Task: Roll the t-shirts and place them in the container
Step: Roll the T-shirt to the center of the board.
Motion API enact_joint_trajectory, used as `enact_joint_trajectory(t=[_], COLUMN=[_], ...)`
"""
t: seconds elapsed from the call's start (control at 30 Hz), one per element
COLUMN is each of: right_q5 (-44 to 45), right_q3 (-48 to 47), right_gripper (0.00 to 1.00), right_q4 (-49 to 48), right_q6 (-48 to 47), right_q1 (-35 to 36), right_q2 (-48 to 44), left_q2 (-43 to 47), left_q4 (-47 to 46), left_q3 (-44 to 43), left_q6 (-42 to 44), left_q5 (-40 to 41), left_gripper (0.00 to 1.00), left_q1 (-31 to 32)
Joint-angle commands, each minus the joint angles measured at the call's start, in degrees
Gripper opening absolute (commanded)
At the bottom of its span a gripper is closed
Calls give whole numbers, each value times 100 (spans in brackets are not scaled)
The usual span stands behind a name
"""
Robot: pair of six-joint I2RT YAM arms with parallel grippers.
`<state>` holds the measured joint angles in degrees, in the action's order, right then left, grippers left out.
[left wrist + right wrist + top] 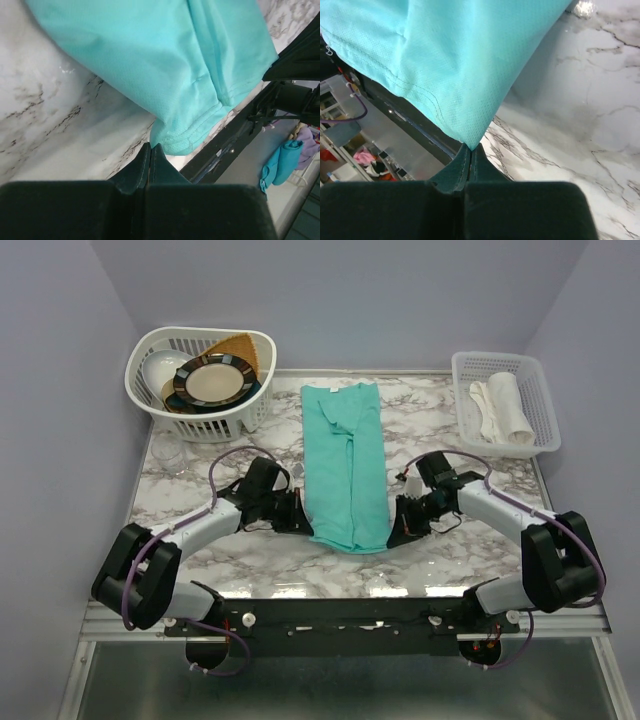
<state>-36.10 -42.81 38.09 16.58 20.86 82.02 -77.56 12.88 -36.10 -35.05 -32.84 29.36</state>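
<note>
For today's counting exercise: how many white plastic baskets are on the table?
2. The left basket, far-left corner, holds dishes; the right basket, far-right corner, holds white cloths.

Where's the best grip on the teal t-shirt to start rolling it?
Grip the two corners of the near hem, one gripper coming in from each side. The t-shirt lies folded into a long narrow strip with its collar at the far end, so the roll would run away from the bases. The right gripper is shut on the right corner. The left gripper is shut at the left corner, pinch unclear.
</note>
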Motion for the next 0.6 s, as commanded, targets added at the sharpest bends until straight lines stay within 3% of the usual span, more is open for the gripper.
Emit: enact_joint_trajectory(t=[0.0, 0.2, 0.57], right_q5=[94, 77, -196], right_q3=[-298, -579, -729], right_gripper=[0, 0, 0], right_q4=[226, 129, 296], right_q6=[-216, -208, -208], right_q1=[-108, -398, -478], right_q2=[-212, -28, 227], left_q2=[127, -136, -260], left_q4=[214, 443, 645], left_q3=[-371, -608, -750], left_q6=[279, 95, -186], left_q5=[-12, 181, -188], left_gripper=[0, 0, 0], left_q1=[-132, -502, -528])
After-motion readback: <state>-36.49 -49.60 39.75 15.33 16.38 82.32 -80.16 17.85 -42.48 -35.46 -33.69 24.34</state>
